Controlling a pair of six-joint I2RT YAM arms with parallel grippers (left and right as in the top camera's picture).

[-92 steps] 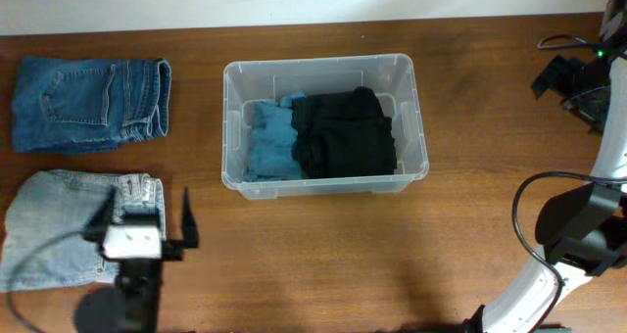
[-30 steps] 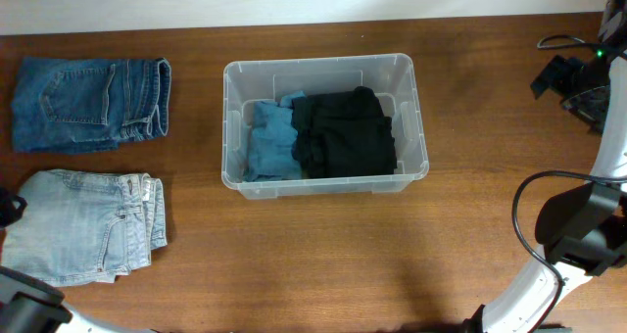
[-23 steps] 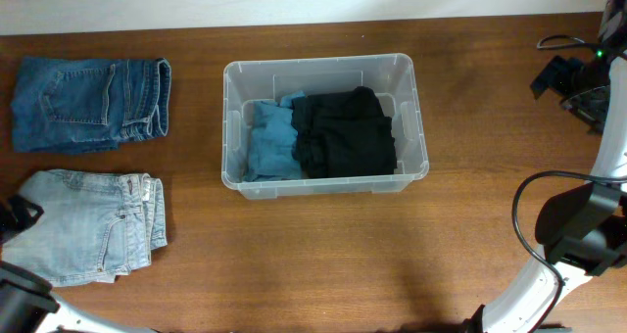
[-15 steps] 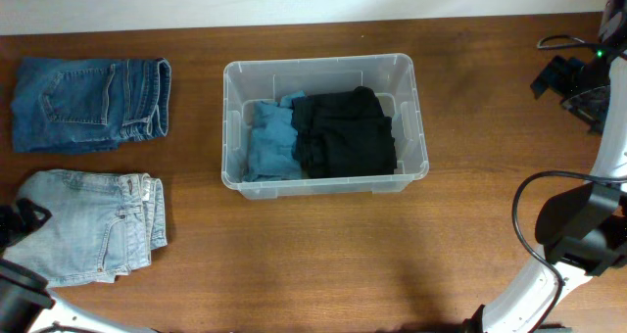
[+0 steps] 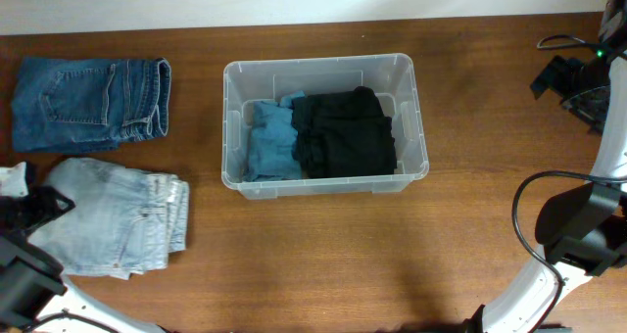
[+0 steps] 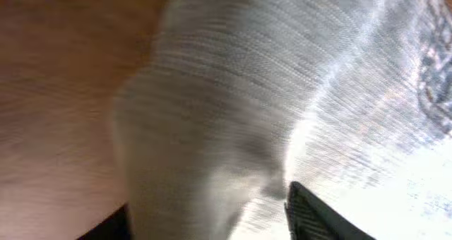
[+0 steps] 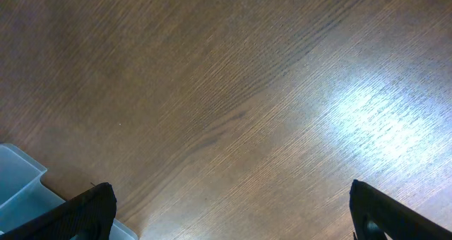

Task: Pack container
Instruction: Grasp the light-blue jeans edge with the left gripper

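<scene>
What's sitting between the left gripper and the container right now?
In the overhead view, the folded light-blue jeans lie right at the left gripper. From there, only bare table reaches the container.

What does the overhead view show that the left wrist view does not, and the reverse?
Only the overhead view shows the container holding a teal garment and a black garment, the dark jeans and the right arm. Only the left wrist view shows the weave of the light jeans up close, though blurred. Both show those jeans, the wooden table and the left gripper.
</scene>
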